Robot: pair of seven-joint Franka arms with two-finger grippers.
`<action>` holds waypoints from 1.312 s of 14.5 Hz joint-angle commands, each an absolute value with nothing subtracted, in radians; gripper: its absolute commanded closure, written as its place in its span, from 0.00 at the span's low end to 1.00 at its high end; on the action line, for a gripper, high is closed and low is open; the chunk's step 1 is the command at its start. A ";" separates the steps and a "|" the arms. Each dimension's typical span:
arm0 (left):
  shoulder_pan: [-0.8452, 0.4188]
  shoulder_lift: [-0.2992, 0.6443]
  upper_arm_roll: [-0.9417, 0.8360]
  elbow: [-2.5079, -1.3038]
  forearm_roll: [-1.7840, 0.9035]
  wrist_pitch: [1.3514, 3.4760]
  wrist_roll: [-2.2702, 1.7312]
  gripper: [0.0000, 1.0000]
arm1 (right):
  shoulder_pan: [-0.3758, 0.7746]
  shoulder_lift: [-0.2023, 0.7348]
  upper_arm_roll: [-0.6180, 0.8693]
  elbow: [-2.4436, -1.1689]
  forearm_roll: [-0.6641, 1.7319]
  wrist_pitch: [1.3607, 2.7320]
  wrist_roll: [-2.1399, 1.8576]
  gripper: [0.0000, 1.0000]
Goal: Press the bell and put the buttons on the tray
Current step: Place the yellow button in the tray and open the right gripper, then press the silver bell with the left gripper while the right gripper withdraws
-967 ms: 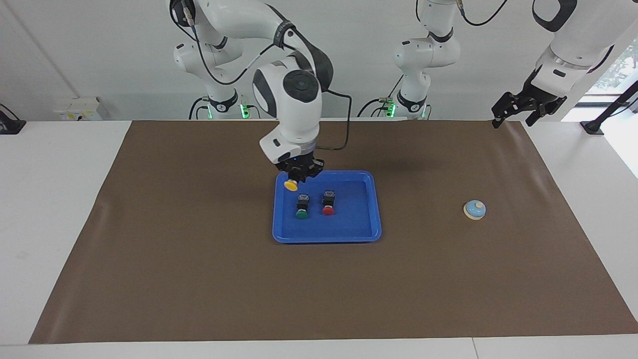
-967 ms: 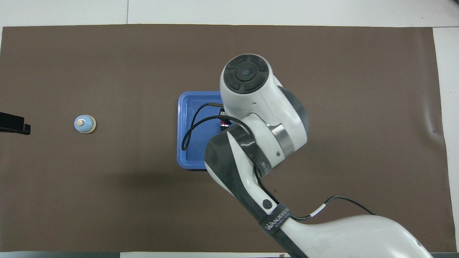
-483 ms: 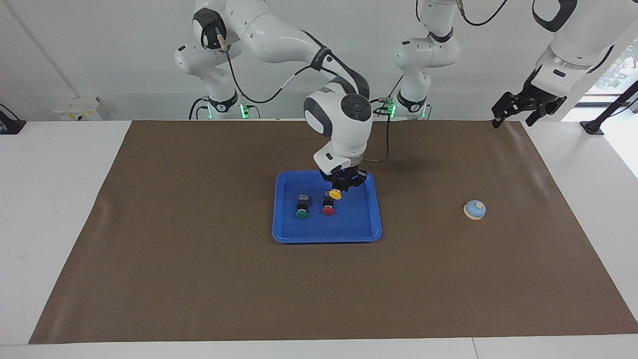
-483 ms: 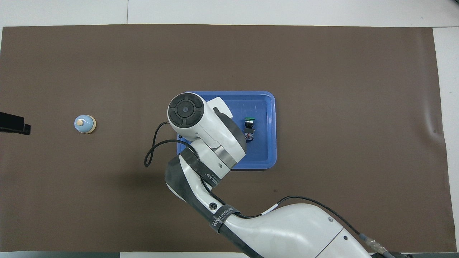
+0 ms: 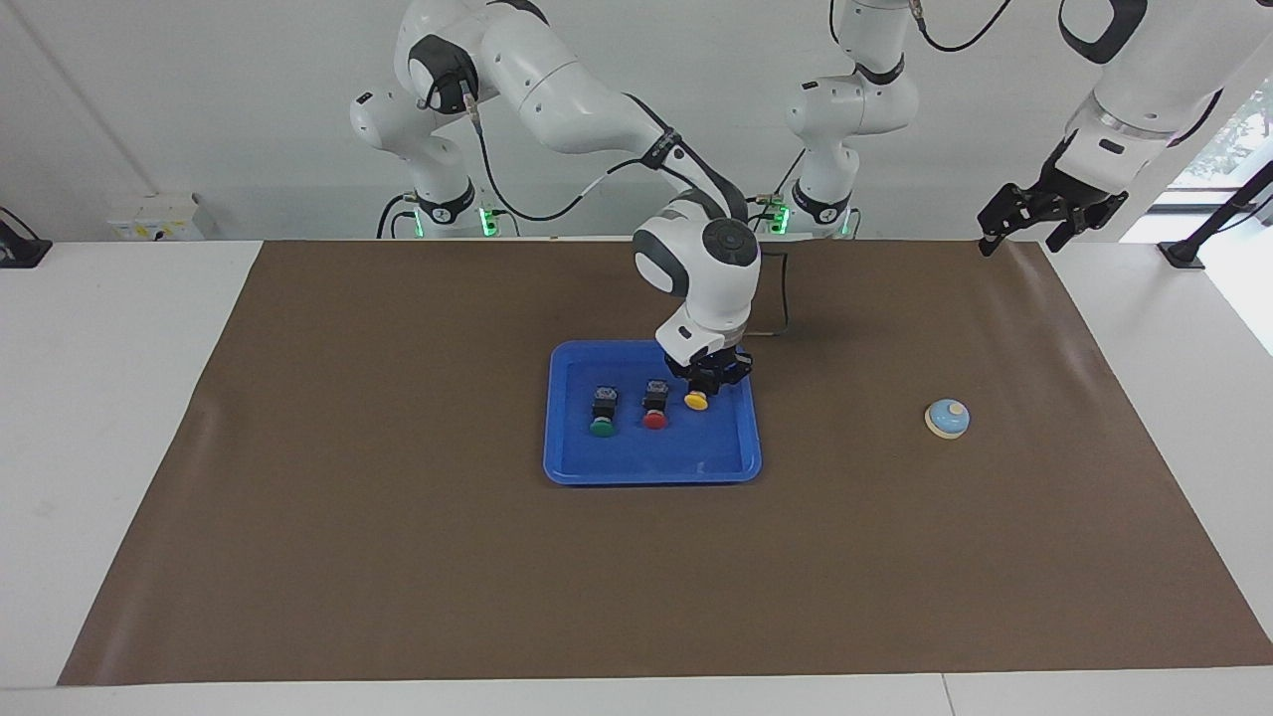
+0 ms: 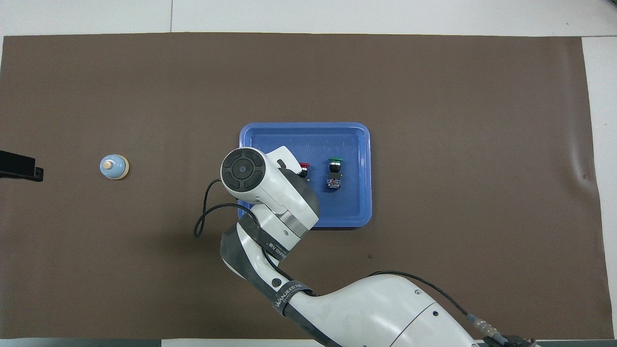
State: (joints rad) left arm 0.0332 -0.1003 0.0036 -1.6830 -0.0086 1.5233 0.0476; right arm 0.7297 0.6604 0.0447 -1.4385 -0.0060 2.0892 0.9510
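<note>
My right gripper, clamped on the yellow button, has carried it across the tray beside the red button — release comes next, I judge. Left gripper waits over the mat's corner; fingers wide open.

brown mat over the white table, wall socket box
</note>
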 commanded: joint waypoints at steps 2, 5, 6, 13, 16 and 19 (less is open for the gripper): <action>0.034 -0.126 0.006 -1.713 0.002 1.529 0.057 0.13 | 0.721 0.608 0.038 -1.447 0.002 2.045 0.980 0.00; 0.037 -0.109 0.005 -1.721 0.002 1.554 0.057 1.00 | 0.648 0.523 0.025 -1.445 0.009 1.953 0.971 0.00; 0.037 -0.100 0.006 -1.736 0.002 1.577 0.054 1.00 | 0.612 0.491 0.025 -1.445 0.008 1.928 0.956 0.00; 0.040 -0.040 0.005 -1.945 0.002 1.877 0.086 1.00 | 0.254 0.309 0.023 -1.447 0.009 1.689 0.433 0.00; 0.040 0.075 0.005 -1.954 0.002 2.000 0.098 1.00 | 0.158 0.253 0.021 -1.454 0.000 1.622 0.267 0.00; 0.057 0.118 0.006 -1.997 0.002 2.130 0.101 1.00 | 0.052 0.177 0.023 -1.465 0.002 1.551 0.112 0.00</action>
State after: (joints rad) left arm 0.0361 0.1142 0.0062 -1.9607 -0.0085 2.0558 0.0809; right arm 0.1123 0.2489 0.0072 -1.4237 -0.0060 1.5815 0.2019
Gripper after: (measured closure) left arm 0.991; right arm 0.000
